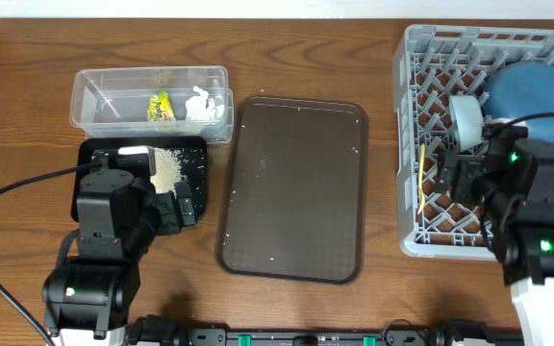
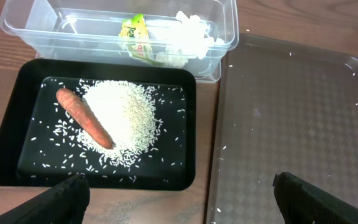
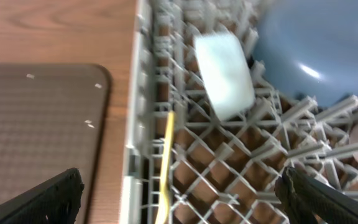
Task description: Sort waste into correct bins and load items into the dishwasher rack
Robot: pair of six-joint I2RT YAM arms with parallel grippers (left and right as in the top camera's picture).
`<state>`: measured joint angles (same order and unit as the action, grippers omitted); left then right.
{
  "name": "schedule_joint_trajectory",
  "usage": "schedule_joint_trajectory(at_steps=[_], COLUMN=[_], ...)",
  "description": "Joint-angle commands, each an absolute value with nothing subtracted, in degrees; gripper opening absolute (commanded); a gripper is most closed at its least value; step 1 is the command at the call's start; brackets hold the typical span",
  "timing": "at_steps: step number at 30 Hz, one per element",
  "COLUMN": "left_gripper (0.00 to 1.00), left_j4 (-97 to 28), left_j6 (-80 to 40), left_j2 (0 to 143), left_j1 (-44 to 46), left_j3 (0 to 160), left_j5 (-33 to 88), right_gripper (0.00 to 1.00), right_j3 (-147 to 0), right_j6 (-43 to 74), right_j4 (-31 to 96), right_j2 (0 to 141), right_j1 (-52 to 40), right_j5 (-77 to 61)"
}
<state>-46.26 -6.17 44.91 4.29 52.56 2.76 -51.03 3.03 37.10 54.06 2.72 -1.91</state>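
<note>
Both arms hover empty. The left gripper [image 2: 188, 199], spread wide, hangs at 6 o'clock of the shallow black rectangular tray [image 2: 188, 124], where the small orange carrot [image 2: 84, 118] lies on the loose white rice grains [image 2: 129, 109]. At its 12 o'clock, the clear plastic rectangular tub [image 2: 23, 28] holds the green-orange snack wrapper [image 2: 137, 37] and crumpled white tissue [image 2: 188, 34]. The right gripper [image 3: 188, 202], also wide apart, overlooks the large grey plastic dishwasher rack [image 3: 133, 124]: slim yellow spoon [image 3: 166, 162] at 9 o'clock, light blue cup [image 3: 224, 74] centre, dark blue round bowl [image 3: 328, 43] at 1 o'clock. Looks like wrap-up; next call is probably the stray grains on the dark brown serving tray [image 1: 296, 192].
</note>
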Motion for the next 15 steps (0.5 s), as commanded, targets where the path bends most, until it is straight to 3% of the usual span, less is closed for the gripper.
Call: schedule_joint_trajectory(at_steps=[1, 7, 15], left_gripper=[0.96, 0.96, 0.96], left_j4=[-46.2, -46.2, -46.2], left_j6=[-6.5, -6.5, -6.5], left_j2=[44.9, 44.9, 44.9], left_j1=[4.3, 4.3, 4.3], left_j3=[52.0, 52.0, 52.0], left_j5=[2.1, 2.1, 2.1], right_gripper=[0.99, 0.99, 0.99], right_j3=[-50.5, -44.7, -20.9], right_j6=[3.8, 3.8, 3.8], right_j4=[37.1, 35.0, 5.0], right_j2=[49.7, 38.8, 24.5], right_j1=[1.0, 1.0, -1.0], right_j5=[-1.7, -1.7, -1.9])
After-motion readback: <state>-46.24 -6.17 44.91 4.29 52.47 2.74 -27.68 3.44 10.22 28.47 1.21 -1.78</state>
